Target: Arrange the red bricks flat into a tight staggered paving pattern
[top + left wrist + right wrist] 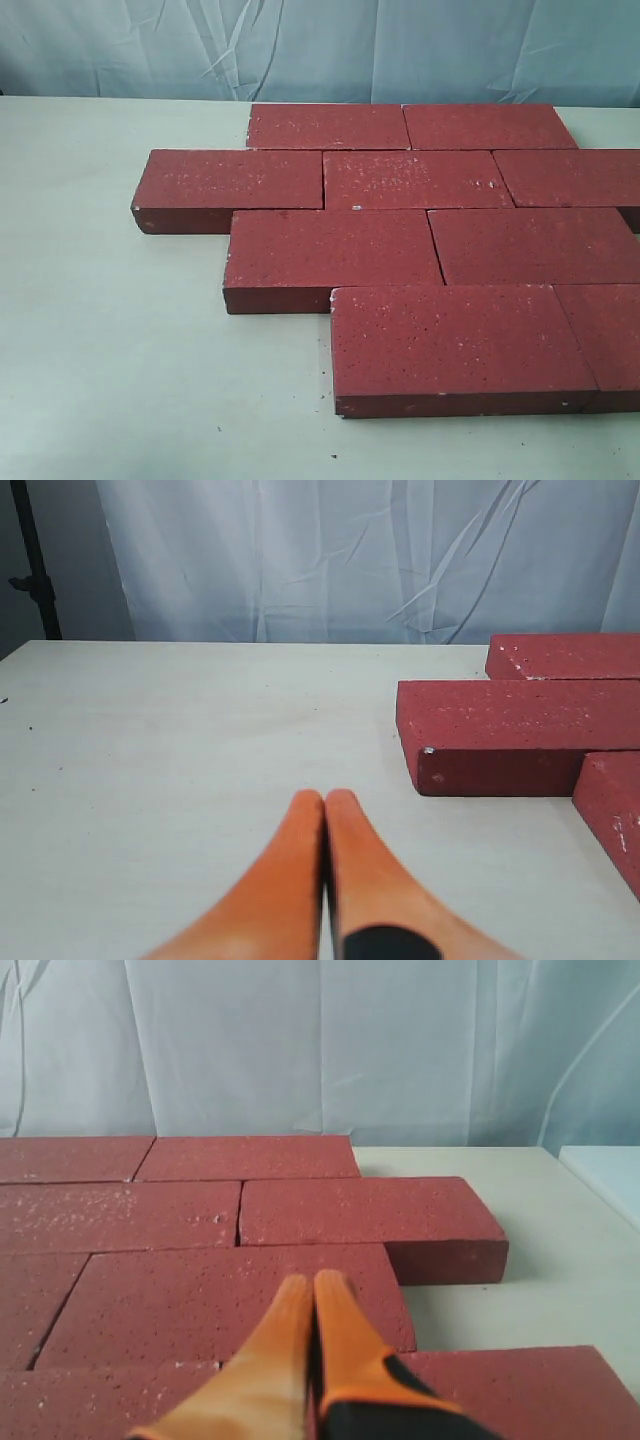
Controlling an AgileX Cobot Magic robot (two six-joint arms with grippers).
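A pale table filled most of the scene, backed by a wrinkled light-blue curtain. On the table's right half the red bricks lay flat in four rows with their long edges touching. Each row was shifted sideways against the next, so the end joints did not line up. The back row held two bricks, the second three, the third two and the front two. The rightmost bricks of the second and front rows ran past the picture's edge. The second row's left brick jutted farthest out to the left, and one front-row brick lay nearest the camera. The joints looked tight, showing only as thin dark lines between the blocks.

The left gripper was over bare table, near the stepped left edge of the bricks, its orange fingers pressed together with nothing between them. The right gripper hovered over the laid bricks, its orange fingertips likewise closed tight and empty. Tiny white specks dotted the brick faces.
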